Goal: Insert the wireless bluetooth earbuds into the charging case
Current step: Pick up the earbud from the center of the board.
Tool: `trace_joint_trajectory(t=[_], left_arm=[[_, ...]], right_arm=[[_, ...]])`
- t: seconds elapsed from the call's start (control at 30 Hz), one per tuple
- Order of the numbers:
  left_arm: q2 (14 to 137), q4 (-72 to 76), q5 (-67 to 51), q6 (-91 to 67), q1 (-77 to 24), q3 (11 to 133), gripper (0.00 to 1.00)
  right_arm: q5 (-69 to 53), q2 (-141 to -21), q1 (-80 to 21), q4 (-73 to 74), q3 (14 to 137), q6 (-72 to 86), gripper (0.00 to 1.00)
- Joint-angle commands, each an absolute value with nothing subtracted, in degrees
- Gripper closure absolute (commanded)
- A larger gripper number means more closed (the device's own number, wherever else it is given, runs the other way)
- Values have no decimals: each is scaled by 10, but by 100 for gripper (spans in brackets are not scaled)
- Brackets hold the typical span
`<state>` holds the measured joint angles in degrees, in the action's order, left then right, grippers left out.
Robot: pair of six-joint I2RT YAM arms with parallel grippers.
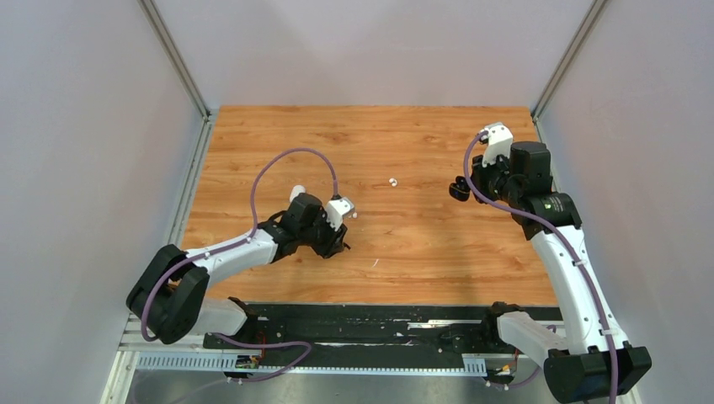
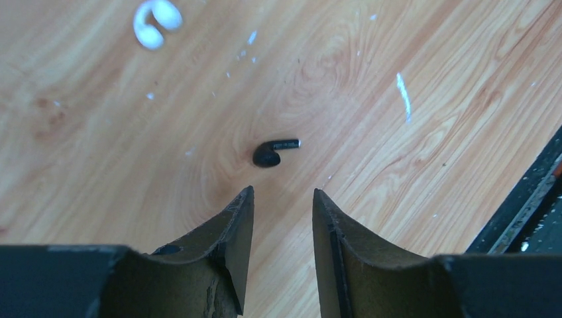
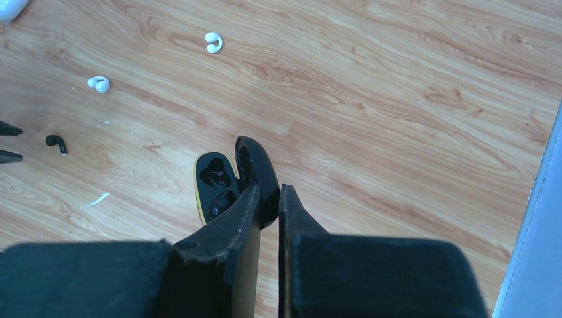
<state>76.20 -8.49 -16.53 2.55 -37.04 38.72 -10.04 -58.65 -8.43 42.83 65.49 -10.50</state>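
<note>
Left wrist view: small glossy black plastic earbud with short stem, lying on wood-grain worktop just ahead of left tool; jaws apart, empty, pitched down. Right tool clamps open black pebble-shaped charging case by its raised lid.

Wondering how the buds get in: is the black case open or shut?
Open: the black charging case has its lid raised, held by the right gripper, exposing two wells inside a yellow rim.
</note>
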Motion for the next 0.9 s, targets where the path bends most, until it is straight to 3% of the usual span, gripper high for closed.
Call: trace_joint_trajectory(t=[0.0,0.23,0.43,0.87], left_arm=[[763,86,-171,5,-370,322,56],[782,113,-164,52,-370,318,54],[781,159,-184,57,-370,284,61],[827,165,-162,54,-373,294,64]], right_arm=[[-122,-574,-82,388,660,-107,100],[-149,-588,-82,381,673,-78,100],[-135,-601,-82,386,693,-90,100],[-142,-605,-82,388,702,-90,100]])
